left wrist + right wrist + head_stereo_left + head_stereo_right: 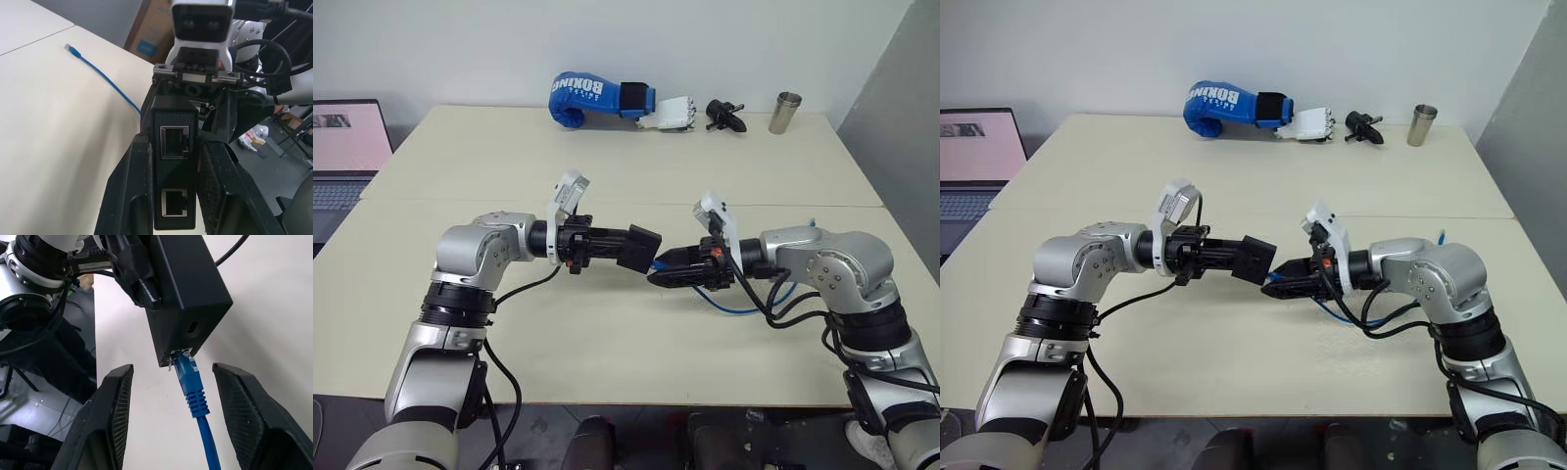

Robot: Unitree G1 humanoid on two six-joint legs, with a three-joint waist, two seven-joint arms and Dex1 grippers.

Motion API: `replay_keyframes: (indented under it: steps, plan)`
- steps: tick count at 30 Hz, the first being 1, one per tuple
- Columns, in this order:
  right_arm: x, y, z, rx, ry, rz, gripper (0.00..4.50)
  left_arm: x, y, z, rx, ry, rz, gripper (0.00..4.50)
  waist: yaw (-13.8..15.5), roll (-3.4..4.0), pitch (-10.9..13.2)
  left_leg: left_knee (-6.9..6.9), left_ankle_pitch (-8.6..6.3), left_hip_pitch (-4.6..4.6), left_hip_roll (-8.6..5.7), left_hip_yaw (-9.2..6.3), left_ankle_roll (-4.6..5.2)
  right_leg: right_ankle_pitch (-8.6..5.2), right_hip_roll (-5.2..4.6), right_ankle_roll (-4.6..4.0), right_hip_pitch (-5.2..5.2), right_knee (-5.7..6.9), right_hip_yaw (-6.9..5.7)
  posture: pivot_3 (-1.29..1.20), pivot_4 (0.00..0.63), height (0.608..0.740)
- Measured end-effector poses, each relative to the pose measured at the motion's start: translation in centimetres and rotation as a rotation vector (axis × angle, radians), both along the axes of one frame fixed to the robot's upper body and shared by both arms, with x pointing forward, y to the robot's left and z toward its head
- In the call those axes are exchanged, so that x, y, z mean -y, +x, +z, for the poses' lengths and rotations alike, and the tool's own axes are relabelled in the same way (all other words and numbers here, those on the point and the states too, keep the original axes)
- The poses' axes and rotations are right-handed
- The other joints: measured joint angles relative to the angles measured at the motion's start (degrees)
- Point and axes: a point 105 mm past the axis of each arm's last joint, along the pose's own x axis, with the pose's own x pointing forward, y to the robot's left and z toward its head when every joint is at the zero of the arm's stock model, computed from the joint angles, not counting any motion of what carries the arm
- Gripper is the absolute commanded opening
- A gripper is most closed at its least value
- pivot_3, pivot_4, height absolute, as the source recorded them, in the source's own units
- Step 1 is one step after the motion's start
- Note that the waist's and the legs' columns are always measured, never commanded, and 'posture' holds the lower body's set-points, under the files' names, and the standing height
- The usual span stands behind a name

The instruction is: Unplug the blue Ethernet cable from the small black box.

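My left gripper [625,246] is shut on the small black box [640,249] and holds it above the table's middle. In the left wrist view the box [176,122] sits between the two fingers [128,196] with two empty ports facing the camera. The blue Ethernet cable [194,391] is plugged into the box's [188,289] opposite side. My right gripper [172,369] is open, its fingers on either side of the blue plug without touching it. From there the cable [736,309] runs under the right arm, and its free clear plug [71,48] lies on the table.
Along the table's far edge lie a blue boxing glove [576,96], a white robot hand [671,115], a black clamp-like gadget [724,116] and a metal cup [784,112]. An open laptop [347,147] stands at the left. Black arm wires [783,299] hang by the right wrist.
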Motion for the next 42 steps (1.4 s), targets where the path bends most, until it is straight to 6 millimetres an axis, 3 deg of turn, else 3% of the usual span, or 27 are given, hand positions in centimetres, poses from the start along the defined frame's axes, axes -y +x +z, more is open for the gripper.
replay_keyframes:
  steps: [5,9,18,31,42]
  plan:
    - [0.0,0.3,0.1,-0.007,-0.003,-0.002,2.74,0.1,-0.1,0.0,0.012,0.005,-0.007,0.80,0.0,0.00,0.0,0.00,0.00,0.00,0.00,0.00,0.00,0.00,0.00,0.00,-0.01,0.00,0.00,0.00,0.150,0.740]
    - [0.3,0.4,-0.1,-0.029,-0.008,-0.006,2.05,0.0,-0.3,-0.3,0.011,0.016,-0.018,0.80,0.0,0.00,0.0,-0.01,0.00,0.00,0.00,0.01,0.00,0.00,0.00,0.00,-0.02,0.00,0.01,0.00,0.150,0.740]
    - [0.7,0.1,0.1,-0.039,-0.013,0.029,0.05,-0.2,-0.4,-0.5,0.010,0.022,-0.017,0.80,0.0,0.00,0.0,-0.01,0.00,-0.01,0.00,0.01,0.00,0.00,0.01,0.00,-0.03,0.00,0.00,0.00,0.150,0.740]
    - [0.8,0.1,-0.1,-0.033,-0.034,0.028,0.02,0.0,-0.4,-0.7,0.004,0.026,-0.020,0.80,0.0,0.00,0.0,-0.01,0.00,-0.01,0.00,0.01,0.00,0.00,0.01,0.00,-0.04,0.00,0.00,0.00,0.150,0.740]
    - [3.1,-1.3,-1.4,0.015,-0.061,0.029,0.02,1.3,-1.2,-1.6,-0.022,0.052,-0.078,0.80,0.0,-0.03,0.0,0.00,0.00,-0.05,0.00,0.00,0.00,0.00,0.00,0.00,-0.04,-0.02,-0.01,0.00,0.150,0.740]
